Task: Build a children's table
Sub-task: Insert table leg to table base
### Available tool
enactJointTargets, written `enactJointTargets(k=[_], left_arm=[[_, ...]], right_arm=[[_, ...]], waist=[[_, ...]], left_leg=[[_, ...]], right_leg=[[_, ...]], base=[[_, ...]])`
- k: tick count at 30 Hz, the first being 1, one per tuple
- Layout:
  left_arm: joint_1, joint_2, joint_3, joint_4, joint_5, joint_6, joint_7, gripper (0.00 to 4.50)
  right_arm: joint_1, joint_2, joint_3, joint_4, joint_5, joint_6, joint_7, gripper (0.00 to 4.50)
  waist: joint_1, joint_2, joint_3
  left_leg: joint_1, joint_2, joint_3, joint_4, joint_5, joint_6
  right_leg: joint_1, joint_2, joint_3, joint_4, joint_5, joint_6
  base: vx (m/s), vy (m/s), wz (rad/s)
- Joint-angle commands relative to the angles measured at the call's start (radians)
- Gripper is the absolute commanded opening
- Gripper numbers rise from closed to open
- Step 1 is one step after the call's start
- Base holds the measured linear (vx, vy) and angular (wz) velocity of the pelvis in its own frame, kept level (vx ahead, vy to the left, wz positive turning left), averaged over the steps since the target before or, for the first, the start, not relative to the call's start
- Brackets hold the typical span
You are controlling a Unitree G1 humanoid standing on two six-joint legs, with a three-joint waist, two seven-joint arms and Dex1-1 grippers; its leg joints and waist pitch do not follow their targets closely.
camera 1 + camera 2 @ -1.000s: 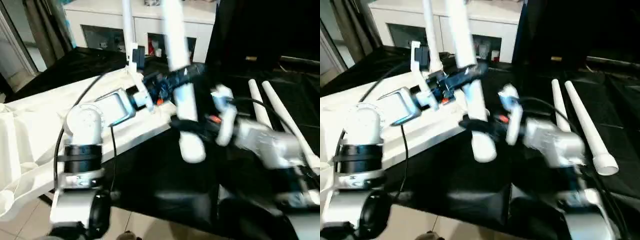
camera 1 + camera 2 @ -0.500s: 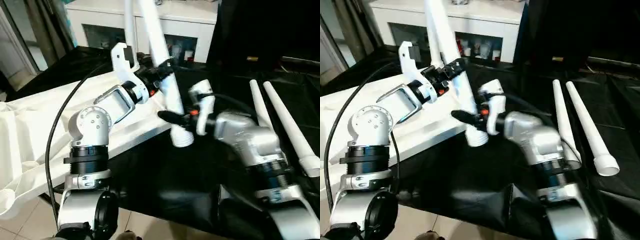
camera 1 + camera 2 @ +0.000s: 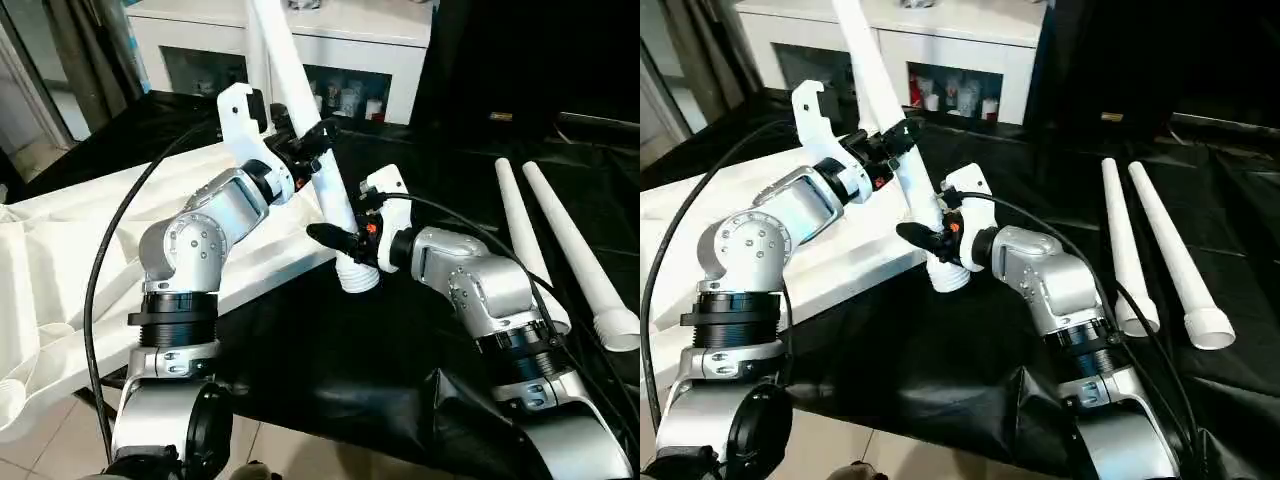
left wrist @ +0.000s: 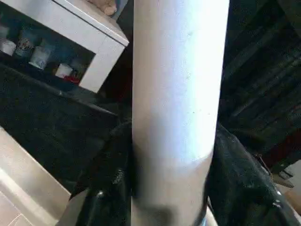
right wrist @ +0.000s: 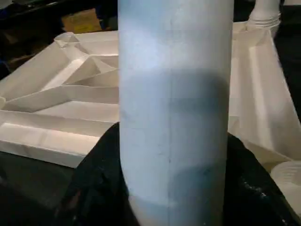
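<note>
A long white tube leg (image 3: pixel 333 200) leans over the near corner of the upside-down white table top (image 3: pixel 80 250), its ringed lower end just above that corner. My left gripper (image 3: pixel 316 135) is shut on the leg's middle, and the left wrist view has black fingers (image 4: pixel 106 183) against both sides of the tube (image 4: pixel 176 94). My right gripper (image 3: pixel 342 242) is shut on the same leg near its lower end (image 5: pixel 174 94). The ribbed underside (image 5: pixel 70 108) lies behind it. Another leg's base (image 5: pixel 265 9) stands at a far corner.
Two loose white legs (image 3: pixel 520 220) (image 3: pixel 580 255) lie side by side on the black cloth (image 3: pixel 330 360) at the right. A white cabinet with glass-fronted compartments (image 3: pixel 345 45) stands behind. A black cable runs along my left arm.
My left gripper has closed onto the leg. The leg has gone from nearly upright to leaning, its lower end now nearer the table top's corner. My right arm has swung in leftward.
</note>
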Motion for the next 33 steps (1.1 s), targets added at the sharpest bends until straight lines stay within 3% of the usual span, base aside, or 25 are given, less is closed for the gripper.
enactJointTargets(k=[1,4,9,12,17,18,22,23,33], left_arm=[[-0.003,0.024,-0.017,0.001,-0.019,0.018,-0.068,1.93],[-0.006,0.046,-0.018,-0.019,-0.089,0.07,-0.169,1.78],[-0.009,0.107,-0.015,-0.049,-0.213,0.168,-0.355,1.78],[-0.017,0.145,0.0,-0.043,-0.266,0.201,-0.458,1.78],[-0.02,0.179,0.009,-0.061,-0.32,0.225,-0.555,1.78],[-0.021,0.181,0.016,-0.066,-0.338,0.228,-0.565,1.78],[-0.013,0.189,0.016,-0.089,-0.386,0.255,-0.607,1.78],[-0.008,0.187,0.012,-0.096,-0.389,0.259,-0.609,1.78],[-0.014,0.186,0.004,-0.079,-0.342,0.214,-0.566,1.78]], right_arm=[[-0.015,0.0,-0.031,-0.048,0.038,-0.007,0.032,2.59],[-0.01,-0.025,-0.048,-0.065,0.089,0.037,0.101,2.76],[0.03,-0.136,-0.022,-0.146,0.21,0.134,0.349,3.26],[0.045,-0.185,-0.021,-0.167,0.262,0.198,0.432,3.35],[0.055,-0.218,-0.018,-0.176,0.291,0.227,0.485,3.35],[0.058,-0.232,-0.01,-0.181,0.303,0.246,0.507,3.09],[0.068,-0.263,0.021,-0.204,0.334,0.307,0.567,2.89],[0.07,-0.263,0.026,-0.21,0.338,0.314,0.573,2.64],[0.064,-0.244,0.031,-0.194,0.305,0.278,0.521,2.0]], waist=[[-0.003,0.0,-0.075],[-0.007,0.005,-0.076],[-0.003,0.002,-0.075],[-0.003,-0.001,-0.074],[-0.005,0.001,-0.072],[-0.005,0.002,-0.072],[-0.002,0.001,-0.073],[0.0,0.0,-0.073],[0.0,-0.002,-0.074]], left_leg=[[0.019,0.047,-0.022,-0.082,-0.018,-0.013],[0.021,0.049,-0.023,-0.081,-0.011,-0.005],[0.02,0.049,-0.021,-0.078,-0.012,0.02],[0.019,0.047,-0.02,-0.077,-0.013,0.036],[0.021,0.05,-0.02,-0.079,-0.038,0.024],[0.022,0.053,-0.021,-0.081,-0.044,0.017],[0.022,0.052,-0.02,-0.078,-0.032,0.019],[0.021,0.051,-0.02,-0.078,-0.028,0.021],[0.02,0.051,-0.02,-0.079,-0.021,0.009]], right_leg=[[0.065,-0.075,0.054,-0.069,0.119,-0.208],[0.065,-0.074,0.053,-0.064,0.143,-0.218],[0.068,-0.075,0.053,-0.063,0.162,-0.248],[0.069,-0.075,0.053,-0.065,0.144,-0.262],[0.067,-0.078,0.053,-0.071,0.063,-0.26],[0.065,-0.078,0.053,-0.071,0.054,-0.259],[0.066,-0.076,0.053,-0.068,0.078,-0.265],[0.066,-0.077,0.053,-0.069,0.079,-0.266],[0.066,-0.077,0.053,-0.069,0.067,-0.253]], base=[[0.0,0.0,0.0],[0.0,0.0,0.0],[0.0,0.0,0.0],[0.0,0.0,0.0],[0.0,0.0,0.0],[0.0,0.0,0.0],[0.0,0.0,0.0],[0.0,0.0,0.0],[0.0,0.0,0.0]])
